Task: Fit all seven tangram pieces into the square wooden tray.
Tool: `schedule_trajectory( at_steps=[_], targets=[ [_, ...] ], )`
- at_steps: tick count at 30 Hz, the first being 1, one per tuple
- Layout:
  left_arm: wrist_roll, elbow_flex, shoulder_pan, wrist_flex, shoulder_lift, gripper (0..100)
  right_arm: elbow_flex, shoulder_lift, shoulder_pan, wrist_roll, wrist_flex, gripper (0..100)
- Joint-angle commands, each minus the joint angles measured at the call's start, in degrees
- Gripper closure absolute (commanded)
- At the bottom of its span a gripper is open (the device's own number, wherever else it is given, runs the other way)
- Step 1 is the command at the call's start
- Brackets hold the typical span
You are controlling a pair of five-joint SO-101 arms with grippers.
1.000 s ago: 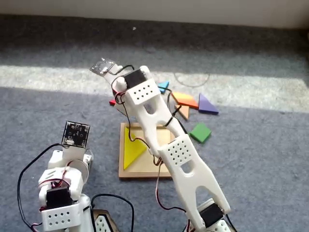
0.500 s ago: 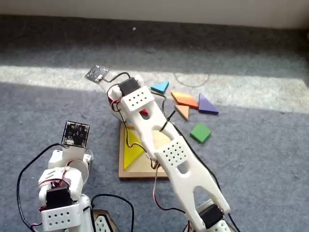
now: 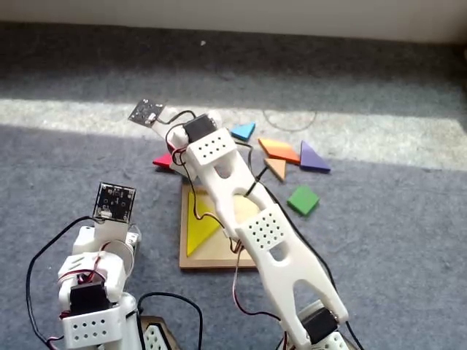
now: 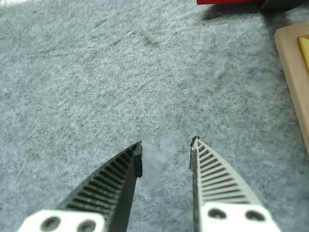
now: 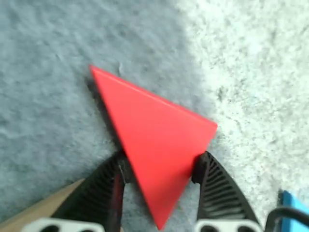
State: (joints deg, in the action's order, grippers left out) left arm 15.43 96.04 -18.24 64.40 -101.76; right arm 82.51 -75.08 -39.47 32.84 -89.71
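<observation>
Seven pieces counted, one seated: the yellow triangle (image 3: 198, 222) lies in the wooden tray (image 3: 211, 262), just behind our right gripper (image 5: 161, 159), toward that arm's base. That gripper is clamped on the red triangle (image 5: 154, 130), one finger on each slanted edge, beyond the tray's far corner; we can't tell whether the piece touches the carpet (image 3: 379, 240). Off to the gripper's right, loose on the carpet: blue piece (image 3: 243, 131), orange piece (image 3: 281, 150), purple triangle (image 3: 312, 157), tan triangle (image 3: 276, 168), green square (image 3: 303, 199). Our left gripper (image 4: 166, 145) stands spread, nothing between its fingers, bare carpet below; tray edge just to its right, red triangle well ahead.
</observation>
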Motion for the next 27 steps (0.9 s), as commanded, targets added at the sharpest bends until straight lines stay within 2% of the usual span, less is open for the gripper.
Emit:
schedule_trajectory(
  at_steps=[1,10,16,19,27],
  targets=[
    [0.3,1.0,-0.6,-0.7,-2.5,82,-0.9,0.0,2.1,0.6,0.1,94.5],
    [0.4,1.0,-0.6,-0.7,-2.5,82,-0.5,0.2,3.1,0.6,-1.7,99.1],
    [0.4,1.0,-0.6,-0.8,-2.5,82,11.1,1.0,3.7,0.4,-10.7,99.1],
    [0.4,1.0,-0.6,-0.9,-2.5,82,15.5,0.9,4.5,0.4,-11.1,99.1],
    [0.4,1.0,-0.6,-0.9,-2.5,82,16.1,0.6,7.2,0.4,-11.4,99.1]
  ],
)
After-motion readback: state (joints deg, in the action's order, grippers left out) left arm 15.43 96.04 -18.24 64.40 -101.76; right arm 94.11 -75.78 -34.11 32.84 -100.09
